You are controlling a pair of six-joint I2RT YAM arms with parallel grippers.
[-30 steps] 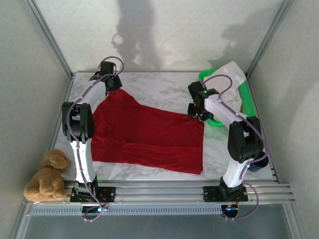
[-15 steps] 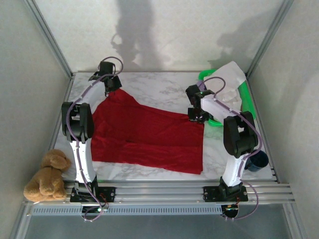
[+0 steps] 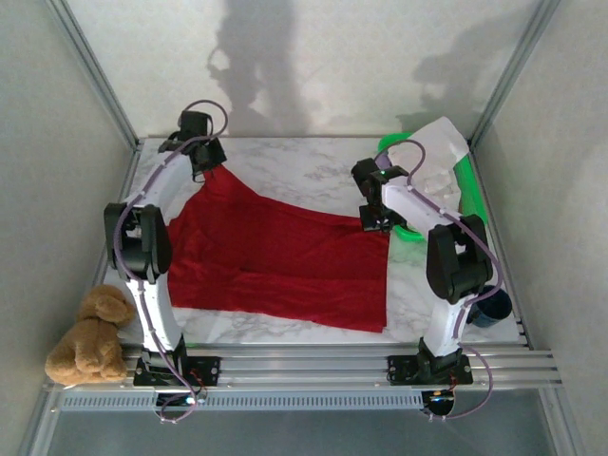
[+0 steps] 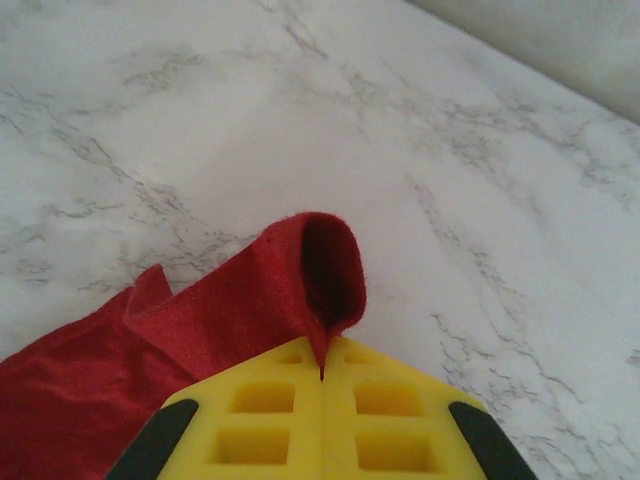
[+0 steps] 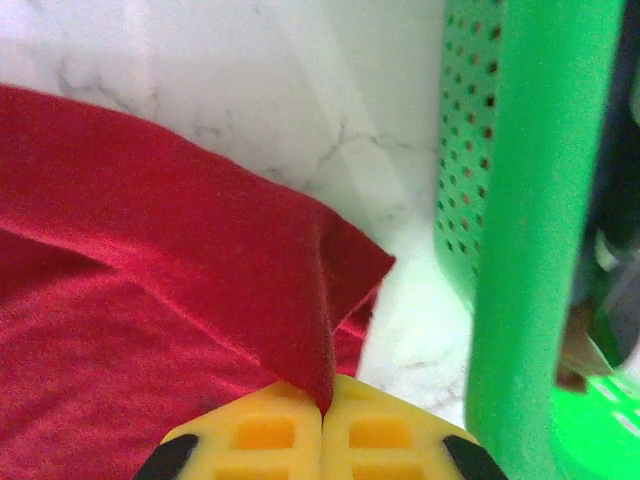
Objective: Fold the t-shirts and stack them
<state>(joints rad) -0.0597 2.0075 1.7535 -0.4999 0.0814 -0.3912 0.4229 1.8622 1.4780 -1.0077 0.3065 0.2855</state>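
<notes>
Clamping a fold of the red shirt [image 4: 250, 310], the left gripper [image 4: 322, 365] is fully closed: its yellow pads [image 4: 265, 420] press flat against each other with the cloth edge pinched in the seam between them. A small loop of fabric stands up just past the tips, above the marble table [image 4: 450, 150]. The right gripper [image 5: 323, 405] is likewise fully closed. Its pads meet on a corner of the same shirt, and the cloth rises in a ridge from the tips, just beside the wall of the green basket [image 5: 520, 200]. Compared with one second earlier, the left gripper has moved slightly toward the far left corner of the table, drawing the shirt's far left corner out with it. The right arm's elbow has swung in toward the table, and its gripper remains at the shirt's far right corner. In the top view the red shirt lies spread wide across the middle of the table, a solid deep red. Its near edge lies flat, a lengthwise crease runs through its near half, and its far left corner is pulled to a point at the left gripper. A white shirt [image 3: 439, 157] is draped over the basket at the far right. A tan teddy bear [image 3: 87, 332] sits off the table's near left corner, beside the left arm's base.
</notes>
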